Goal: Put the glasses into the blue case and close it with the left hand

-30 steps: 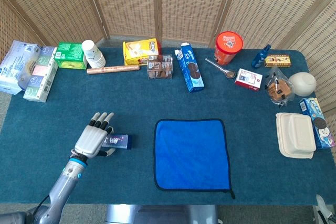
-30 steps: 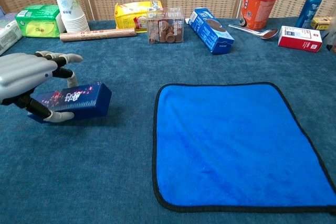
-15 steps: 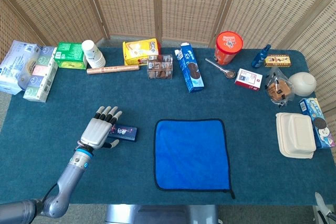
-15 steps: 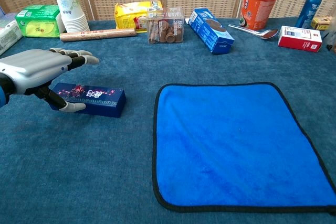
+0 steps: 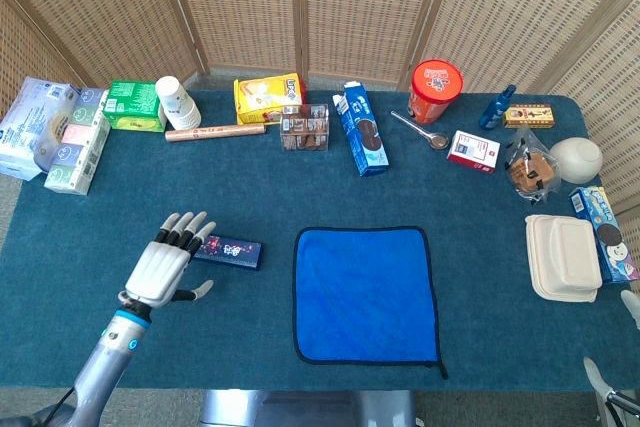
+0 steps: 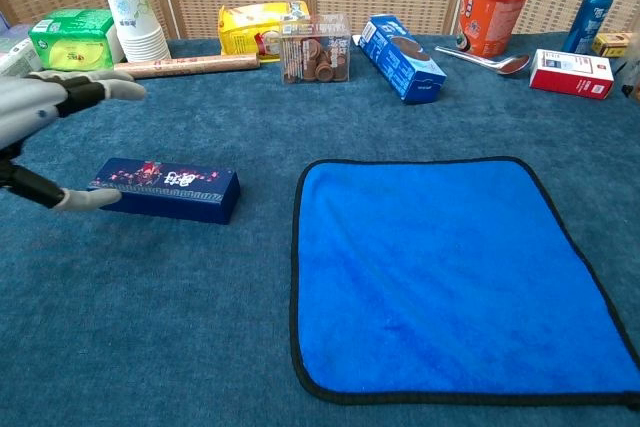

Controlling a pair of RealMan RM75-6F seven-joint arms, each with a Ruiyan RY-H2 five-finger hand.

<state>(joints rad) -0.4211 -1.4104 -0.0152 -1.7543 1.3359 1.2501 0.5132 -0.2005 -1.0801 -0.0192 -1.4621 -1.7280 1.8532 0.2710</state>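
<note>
Across the whole scene lay the table (image 5: 60, 247), covered in dark teal cloth, with a row of boxes, cups and tins along its far edge and food containers at the right. At its near centre lay the blue mat (image 5: 365, 292), flat and bare. Left of the mat, well apart from it, sat the case (image 6: 165, 189), a long dark blue box lying flat and shut on the cloth, its printed lid facing up. Nearer and further left hung the left hand (image 5: 165, 267), palm down, its fingers (image 6: 95, 87) spread apart and holding nothing; in the chest view the thumb tip lay just beside the case's left end, and whether it touched could not be told. A second before, that hand had gripped the case and held it tilted off the cloth; half a second before, the case was down flat with the hand over it; now the hand had drawn back toward the near left and let go. No glasses showed anywhere, so they were presumably inside. With the lid down and the case released, the task looked finished or nearly so. The right hand hardly showed, only a pale sliver at the near right corner of the head view, its fingers unreadable.
</note>
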